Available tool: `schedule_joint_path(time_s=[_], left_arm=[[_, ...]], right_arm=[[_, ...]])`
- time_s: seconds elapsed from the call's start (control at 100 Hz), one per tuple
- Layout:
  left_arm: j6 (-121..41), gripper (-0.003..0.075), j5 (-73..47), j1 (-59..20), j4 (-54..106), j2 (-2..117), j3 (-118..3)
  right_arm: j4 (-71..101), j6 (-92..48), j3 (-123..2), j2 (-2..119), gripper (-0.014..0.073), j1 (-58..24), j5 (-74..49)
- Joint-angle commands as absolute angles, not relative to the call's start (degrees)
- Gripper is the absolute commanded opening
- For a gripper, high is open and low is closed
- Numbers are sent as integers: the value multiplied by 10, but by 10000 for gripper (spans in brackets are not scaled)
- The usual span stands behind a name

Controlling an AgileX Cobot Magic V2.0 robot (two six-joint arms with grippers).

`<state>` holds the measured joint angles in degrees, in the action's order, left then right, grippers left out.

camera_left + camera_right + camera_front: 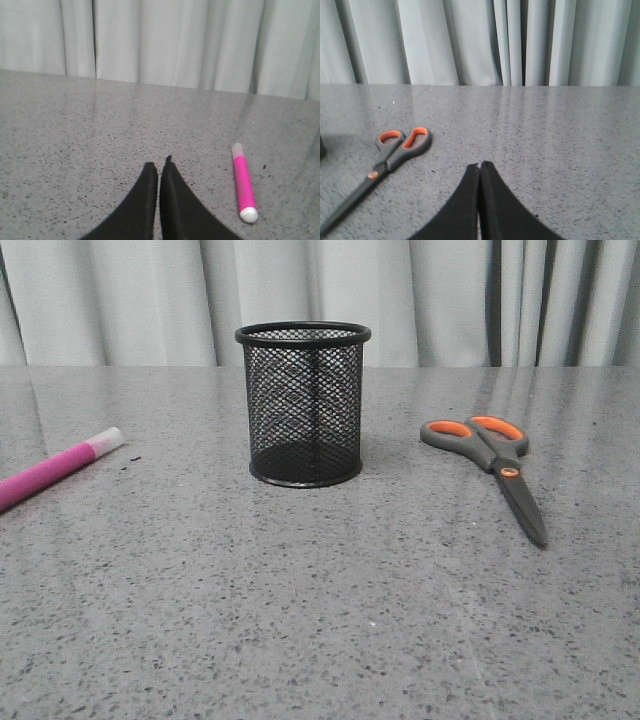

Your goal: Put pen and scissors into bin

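Observation:
The black wire-mesh bin (303,405) stands upright in the middle of the grey table, with nothing inside. The magenta pen (55,468) lies flat at the far left, its whitish cap toward the bin; it also shows in the left wrist view (243,183). The scissors (492,462) lie closed at the right, handles away from me; they also show in the right wrist view (382,166). My left gripper (159,165) is shut and empty, above the table beside the pen. My right gripper (481,166) is shut and empty, beside the scissors. Neither gripper shows in the front view.
The speckled grey table (320,620) ends at a pale curtain (420,300) behind. Nothing else stands on the table.

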<state>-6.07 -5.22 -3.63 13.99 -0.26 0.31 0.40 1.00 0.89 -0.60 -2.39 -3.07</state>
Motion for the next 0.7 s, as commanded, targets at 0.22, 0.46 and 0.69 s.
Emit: schedule_joint_path(time_s=[0.22,0.46,0.69], left_arm=[[-54,-20,3,-37,416,-21,16],[-54,-20,-37,-37,480,-20,-13],[-59,-20,-141,-37,397,39,-110]], right_arm=[[167,8,14,-20,-65,-19,43],[265,8,-25,-17,-61,-19,-34],[231,4,-133,58,-60,-19,-171]])
